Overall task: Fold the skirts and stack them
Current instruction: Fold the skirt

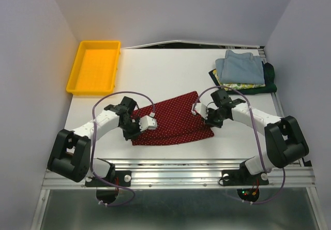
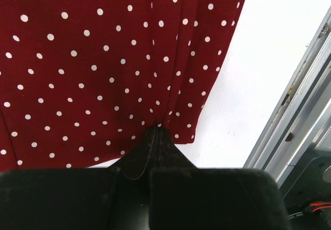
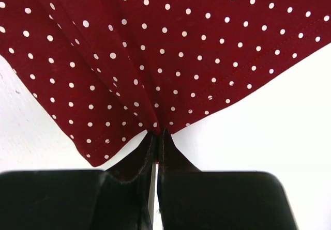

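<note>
Over the table, top view: the dark red skirt (image 1: 173, 119) lies spread out near the front edge of the table (image 1: 170, 70), between the two arms.
Left arm, top view: the left gripper (image 1: 133, 132) sits low at the skirt's left edge, close to its front corner.
Right arm, top view: the right gripper (image 1: 209, 120) sits low at the skirt's right edge.
Folded pile, top view: at the far right corner, the light blue skirt (image 1: 240, 67) lies on top of the yellow-green patterned skirt (image 1: 243, 87). The dark green skirt (image 1: 270, 77) shows beneath and to the right. The pile is well apart from the red cloth.
Tray, top view: the yellow tray (image 1: 94, 91) stands at the far left, touching no cloth.
Left wrist view, jaws: the left gripper (image 2: 156, 132) is pinched tight on the hem of the dark red skirt (image 2: 103, 59), and creases fan out from the pinch.
Left wrist view, surroundings: white table (image 2: 258, 85) shows to the right, then the metal rail (image 2: 300, 111).
Right wrist view, jaws: the right gripper (image 3: 156, 134) is closed narrowly on the hem of the dark red skirt (image 3: 181, 44), and folds radiate from the grip.
Right wrist view, surroundings: bare table (image 3: 269, 116) shows on both sides below the hem.
</note>
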